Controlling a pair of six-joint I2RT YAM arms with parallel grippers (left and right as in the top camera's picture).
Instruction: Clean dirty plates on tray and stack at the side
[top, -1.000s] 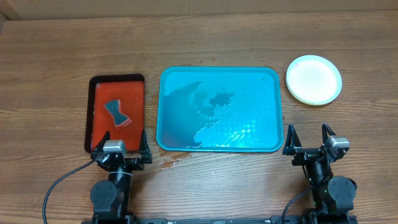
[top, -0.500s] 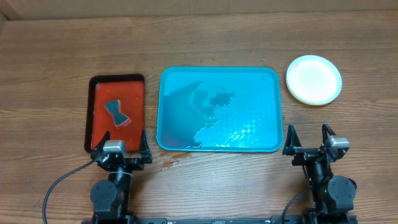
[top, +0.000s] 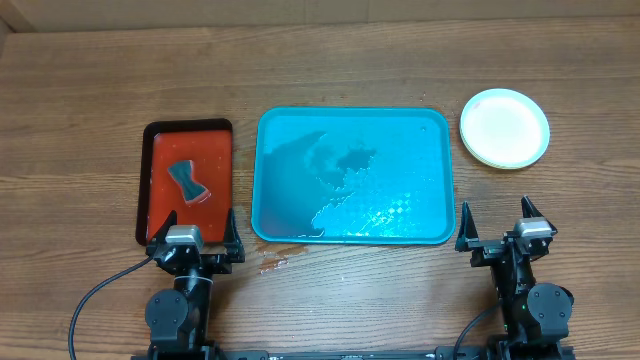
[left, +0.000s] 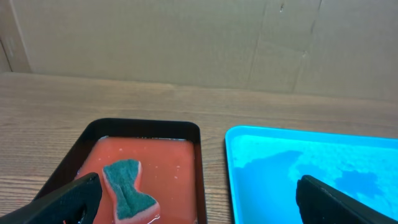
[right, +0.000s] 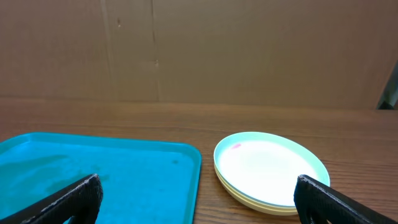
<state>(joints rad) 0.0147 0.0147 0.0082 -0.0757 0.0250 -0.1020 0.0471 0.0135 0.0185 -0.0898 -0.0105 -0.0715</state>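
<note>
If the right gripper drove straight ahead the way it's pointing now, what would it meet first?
Either the stack of plates or, if it clears them, the cardboard wall at the back, both ahead of the right gripper, whose jaws stand open. The tray sits just left of that line; height is unclear, so which comes first can't be told.

We see a desk (top: 90, 90) of matt brown wood grain, a tray (top: 400, 140) of glossy light-blue plastic with a wet sheen, smooth, faintly shiny plastic plates (top: 505, 128), a rough-faced sponge (top: 187, 181), and matt cardboard (left: 155, 37) at twelve o'clock.
</note>
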